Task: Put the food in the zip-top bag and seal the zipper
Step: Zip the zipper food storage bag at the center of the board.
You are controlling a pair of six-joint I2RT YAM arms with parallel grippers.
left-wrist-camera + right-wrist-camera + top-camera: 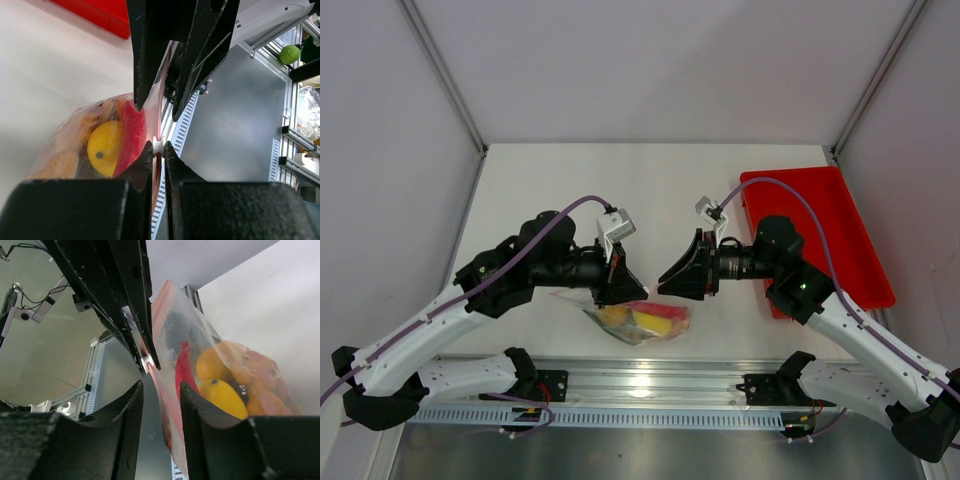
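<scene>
Clear, pink-dotted plastic zip-top bag (642, 322) at the white bench's (570, 190) near edge, holding a yellow lemon (102, 150), a red chili (183, 367) and orange pieces (blurred through the film). Left end effector (158, 147) clamped on the pink-red zipper strip (161, 305). Right end effector (161, 385) has its jaws parted, straddling the strip.

Top overhead — wrists close (facing each other), sharing bag (65, 150).

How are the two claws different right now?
The left claw is pinched shut on the zipper of the zip-top bag; the right claw has its jaws apart around that strip. The left claw comes in from the left, the right claw from the right. Both meet at the bag's mouth edge.
</scene>
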